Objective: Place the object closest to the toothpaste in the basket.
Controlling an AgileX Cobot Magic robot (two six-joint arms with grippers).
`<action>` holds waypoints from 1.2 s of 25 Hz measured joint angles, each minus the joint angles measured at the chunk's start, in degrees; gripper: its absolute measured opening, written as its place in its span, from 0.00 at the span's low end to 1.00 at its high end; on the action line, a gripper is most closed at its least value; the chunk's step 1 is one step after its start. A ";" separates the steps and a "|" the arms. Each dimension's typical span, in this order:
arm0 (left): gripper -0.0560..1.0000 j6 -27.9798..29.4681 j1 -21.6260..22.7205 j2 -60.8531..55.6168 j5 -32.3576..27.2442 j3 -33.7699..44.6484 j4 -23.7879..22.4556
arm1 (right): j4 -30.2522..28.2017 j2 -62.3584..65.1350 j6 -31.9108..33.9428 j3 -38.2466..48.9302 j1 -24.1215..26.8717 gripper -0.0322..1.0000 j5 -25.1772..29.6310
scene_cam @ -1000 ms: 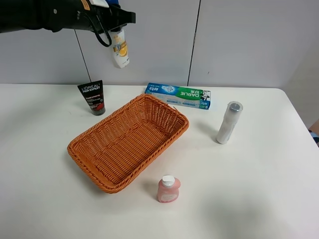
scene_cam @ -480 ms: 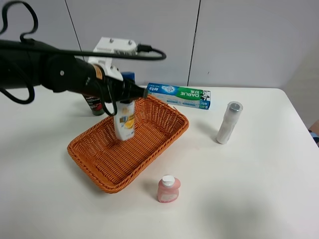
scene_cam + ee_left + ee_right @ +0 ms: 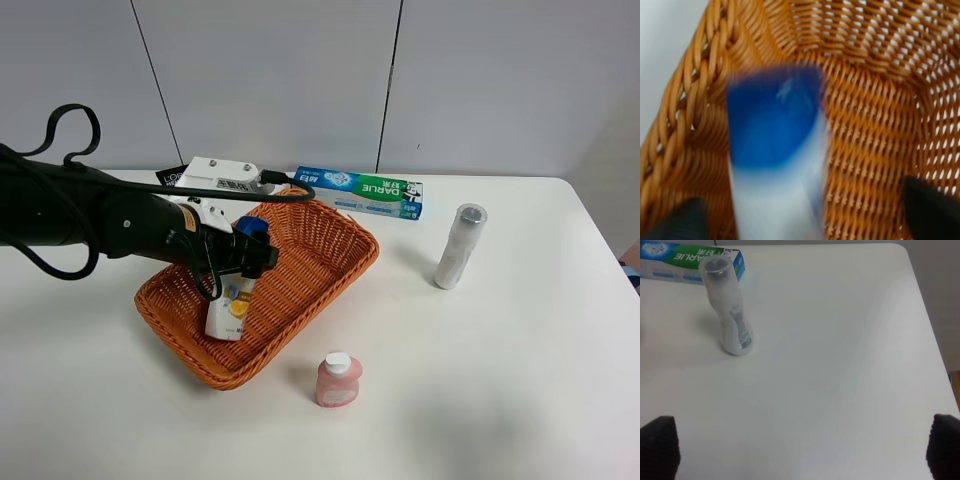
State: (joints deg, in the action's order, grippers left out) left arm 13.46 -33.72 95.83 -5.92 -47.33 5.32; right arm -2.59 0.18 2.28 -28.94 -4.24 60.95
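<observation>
Bottle (image 3: 228, 310), white with a blue cap, already inside basket (image 3: 310, 250). Base down on the woven floor toward the near-left end, long axis close to upright, cap end leaning up toward left gripper (image 3: 245, 260). Directly beneath that gripper, cap level with the jaws. Blurred in the left wrist view, with dark fingertips (image 3: 682, 220) spread wide and clear of its sides, so judged released rather than clamped. Nothing left to close on. Only a straight lift up and away, minding cap and rim.

Right gripper (image 3: 800, 450) likewise spread, over bare table (image 3: 520, 380) beside clear bottle (image 3: 727, 315), well apart from the work. Toothpaste (image 3: 357, 192) just behind the basket's far corner.

Against half a second ago: bottle lower and nearer the near-left end, arm dropped with it. A second ago, held high against the back wall.
</observation>
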 joint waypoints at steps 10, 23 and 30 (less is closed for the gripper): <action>0.99 -0.34 3.30 -13.66 9.24 -2.68 1.42 | 0.00 0.00 0.00 0.00 0.00 0.99 0.00; 0.99 -12.85 33.21 -53.00 -23.06 -7.24 -8.02 | 0.00 0.00 0.00 0.00 0.00 0.99 0.00; 0.99 -14.56 38.06 -76.29 -43.67 -4.94 -6.34 | 0.00 0.00 0.00 0.00 0.00 0.99 0.00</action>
State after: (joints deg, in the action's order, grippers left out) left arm -1.10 4.34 19.54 -49.59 -52.27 -1.03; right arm -2.59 0.18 2.28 -28.94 -4.24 60.95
